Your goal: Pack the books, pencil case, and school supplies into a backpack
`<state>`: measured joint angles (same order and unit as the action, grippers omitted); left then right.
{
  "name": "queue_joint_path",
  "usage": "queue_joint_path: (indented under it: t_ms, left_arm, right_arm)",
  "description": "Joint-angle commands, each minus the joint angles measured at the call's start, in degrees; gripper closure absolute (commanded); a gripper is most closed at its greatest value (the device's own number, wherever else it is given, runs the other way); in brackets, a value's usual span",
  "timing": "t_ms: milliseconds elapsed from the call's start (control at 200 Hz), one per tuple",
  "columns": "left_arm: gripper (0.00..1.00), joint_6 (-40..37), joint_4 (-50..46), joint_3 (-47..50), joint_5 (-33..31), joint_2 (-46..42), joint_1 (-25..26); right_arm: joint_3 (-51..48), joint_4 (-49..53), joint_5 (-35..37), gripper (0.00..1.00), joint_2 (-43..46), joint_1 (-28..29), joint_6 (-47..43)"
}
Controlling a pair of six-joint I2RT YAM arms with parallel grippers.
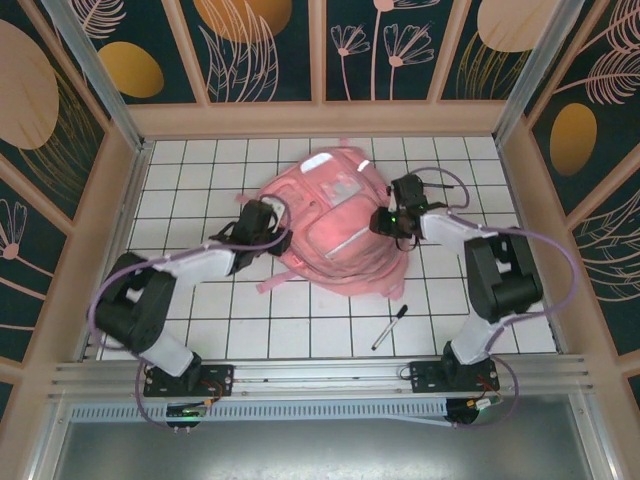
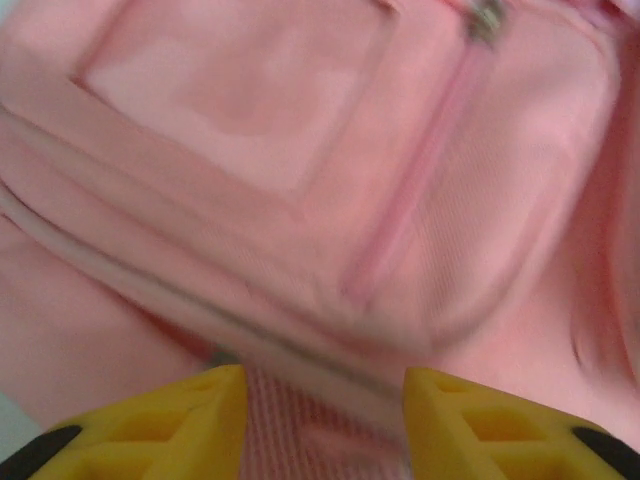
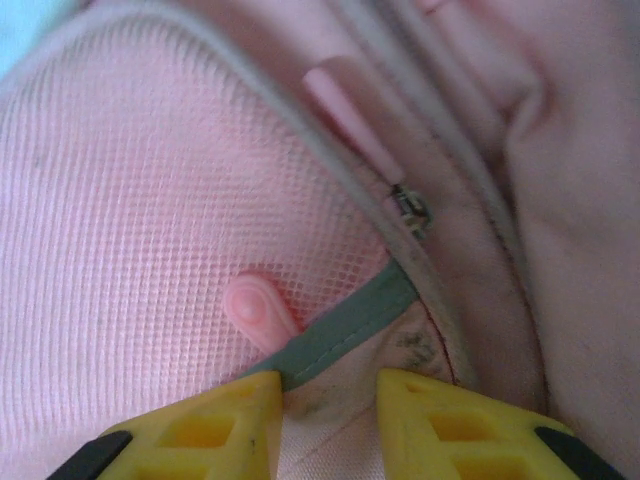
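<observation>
**Both arms at the bag.** The right gripper point(image 3: 328, 425) straddles a grey trim point(image 3: 352, 322) at the lip of a mesh pocket point(image 3: 150, 200) on the pink backpack point(image 1: 330, 240). Its yellow jaws stand part-way apart with cloth between them, and whether they bite cannot be told. The left gripper point(image 2: 325, 430) stands likewise astride a fold of mesh on the bag's other flank, its grip equally unclear. The backpack lies mid-table point(image 1: 250, 320), toward the far edge, an arm at each side. One black pen point(image 1: 388, 327) lies loose by the near edge, right of centre, well apart from the bag. The likely risk is that soft mesh slides from the jaws, or that a pull by one arm alone drags the bag instead of opening it. The zipper slider point(image 3: 411, 207) sits just beyond the right jaws, ungrasped.
</observation>
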<state>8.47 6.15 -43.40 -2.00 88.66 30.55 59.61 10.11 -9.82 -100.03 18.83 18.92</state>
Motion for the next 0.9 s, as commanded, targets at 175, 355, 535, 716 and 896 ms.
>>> queue_joint_path:
  t_ms: [175, 355, 535, 716, 896]
  left_arm:
    - [0.66, -3.0, -0.8, 7.3, 17.0, -10.8, 5.4]
    - [0.57, -7.3, -2.1, 0.9, 15.0, -10.4, 7.7]
    - [0.40, -2.2, -9.6, -18.5, 11.7, 0.2, -0.6]
    - [0.43, -3.7, -15.7, -36.6, 5.2, 19.8, -4.8]
    - [0.43, -3.2, -14.5, -37.3, 2.4, 27.8, -5.4]
  right_arm:
    - [16.8, -12.0, 2.2, 0.59, -18.1, -1.2, 1.8]
    - [23.6, -9.0, -1.9, 0.50, -19.3, -1.3, 10.5]
    - [18.1, -4.7, -1.2, 0.43, -10.2, -1.7, 13.7]
    - [9.5, -2.5, -1.5, 0.42, -2.4, -3.2, 12.9]
    - [3.9, -4.3, -6.2, 0.44, -0.1, -3.4, 12.0]
